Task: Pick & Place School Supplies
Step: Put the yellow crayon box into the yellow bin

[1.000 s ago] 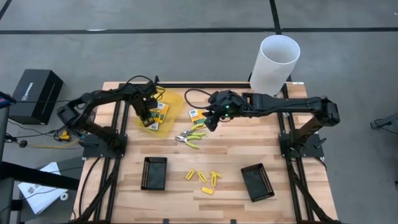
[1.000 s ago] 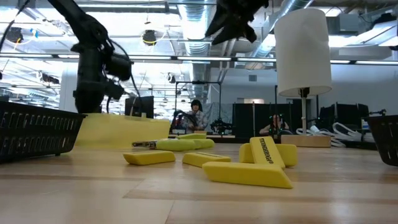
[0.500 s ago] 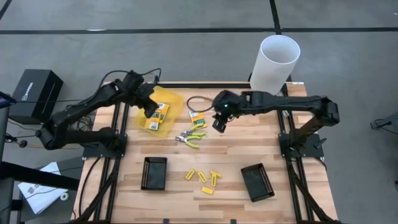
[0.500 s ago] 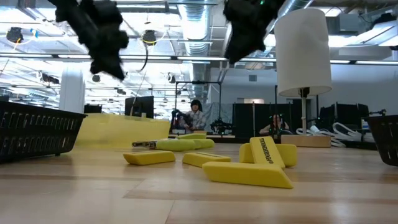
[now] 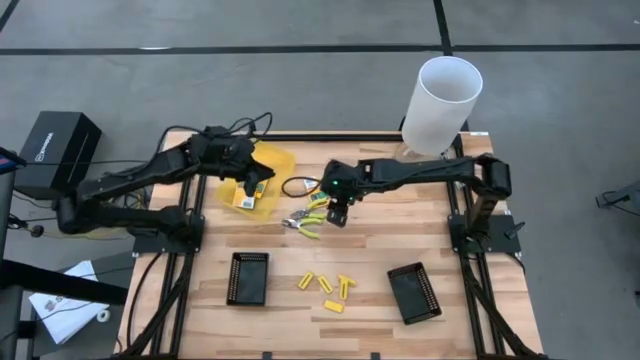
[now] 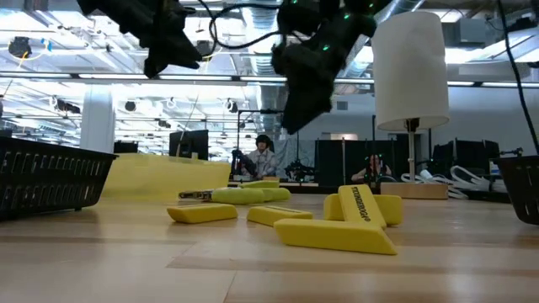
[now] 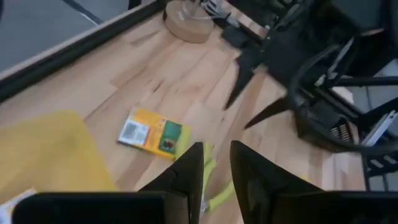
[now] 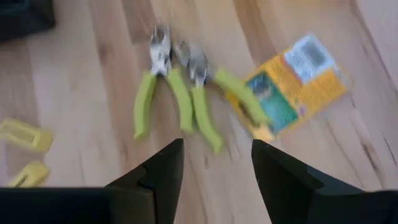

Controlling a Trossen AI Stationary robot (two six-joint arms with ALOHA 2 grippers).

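Two flat yellow-orange packets (image 5: 247,198) lie in the translucent yellow container (image 5: 268,160). A third packet (image 8: 292,84) lies flat on the table beside two small pliers with green handles (image 8: 177,93). My right gripper (image 8: 214,165) hovers open just above the pliers (image 5: 305,222), pointing steeply down, with nothing between its fingers. Over the container's right side my left gripper (image 7: 216,171) is raised and open, touching nothing. Several stubby yellow pieces (image 5: 325,285) lie nearer the front edge.
Two black trays (image 5: 249,277) (image 5: 414,292) stand near the front, left and right of the yellow pieces (image 6: 333,227). A tall white cylinder (image 5: 442,105) stands at the far right corner. A cable loop (image 5: 297,187) hangs from my right arm near the packet.
My left gripper has risen out of the yellow container, shifted toward the table's right and tipped from pointing down to nearer level. My right gripper has sunk toward the pliers and moved a little toward the near edge. The packets and pliers have stayed in place.
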